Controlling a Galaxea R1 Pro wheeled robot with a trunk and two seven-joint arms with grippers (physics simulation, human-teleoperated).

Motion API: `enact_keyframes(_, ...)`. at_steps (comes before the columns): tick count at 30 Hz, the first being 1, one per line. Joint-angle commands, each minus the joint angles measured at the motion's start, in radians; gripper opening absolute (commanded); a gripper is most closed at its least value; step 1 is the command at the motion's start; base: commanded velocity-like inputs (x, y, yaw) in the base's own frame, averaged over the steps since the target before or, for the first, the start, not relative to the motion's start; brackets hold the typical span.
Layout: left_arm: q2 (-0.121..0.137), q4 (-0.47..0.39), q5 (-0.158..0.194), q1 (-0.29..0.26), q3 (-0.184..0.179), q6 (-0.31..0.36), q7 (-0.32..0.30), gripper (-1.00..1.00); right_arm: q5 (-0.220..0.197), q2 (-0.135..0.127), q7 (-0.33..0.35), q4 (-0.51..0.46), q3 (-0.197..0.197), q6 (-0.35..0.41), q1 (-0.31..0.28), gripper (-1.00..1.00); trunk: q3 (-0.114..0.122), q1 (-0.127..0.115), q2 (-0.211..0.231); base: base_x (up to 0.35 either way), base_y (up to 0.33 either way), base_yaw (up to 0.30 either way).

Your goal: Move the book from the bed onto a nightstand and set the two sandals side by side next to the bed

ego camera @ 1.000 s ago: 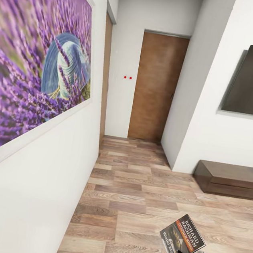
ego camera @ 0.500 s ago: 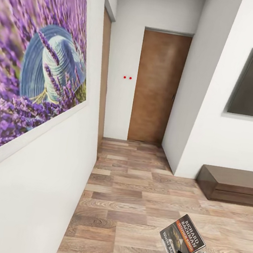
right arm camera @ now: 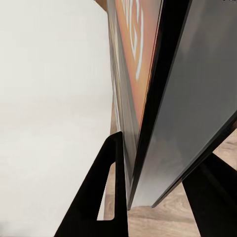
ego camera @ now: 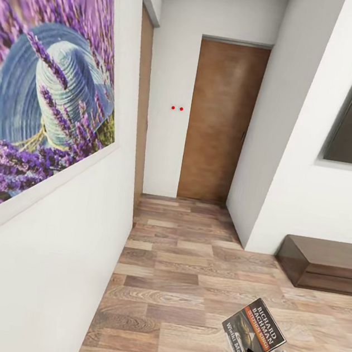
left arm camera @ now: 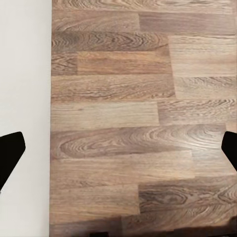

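Now the right gripper (right arm camera: 148, 197) is clamped on the thin dark paperback book (ego camera: 254, 333) with an orange band, pinching one edge only; driving could let it slip down to the wood-plank floor (ego camera: 183, 278) below.

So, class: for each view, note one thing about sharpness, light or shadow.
Head view: even, soft light, the lavender picture stretched by its steep angle. Left wrist view: sharp floor planks, a dim band at one edge. Right wrist view: the book so close in the right hand that its lettering cannot be read.
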Motion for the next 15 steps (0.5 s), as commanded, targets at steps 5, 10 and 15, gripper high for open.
enact_keyframes(5,0.0,0.001,0.011,-0.001,-0.009,-0.003,-0.004,1.0,-0.005,0.0,0.002,0.001,0.003,-0.002,-0.002,-1.0,-0.001,0.0,-0.001,0.27,0.0,0.0)
enact_keyframes(10,0.0,0.001,0.011,-0.001,-0.009,-0.003,-0.004,1.0,-0.005,0.0,0.002,0.001,0.003,-0.002,-0.002,-1.0,-0.001,0.0,-0.001,0.32,0.0,0.0)
enact_keyframes(15,0.0,0.001,0.01,-0.001,-0.009,-0.003,-0.004,1.0,-0.005,0.0,0.002,0.001,0.003,-0.002,-0.002,-1.0,-0.001,0.0,-0.001,0.291,0.0,0.0)
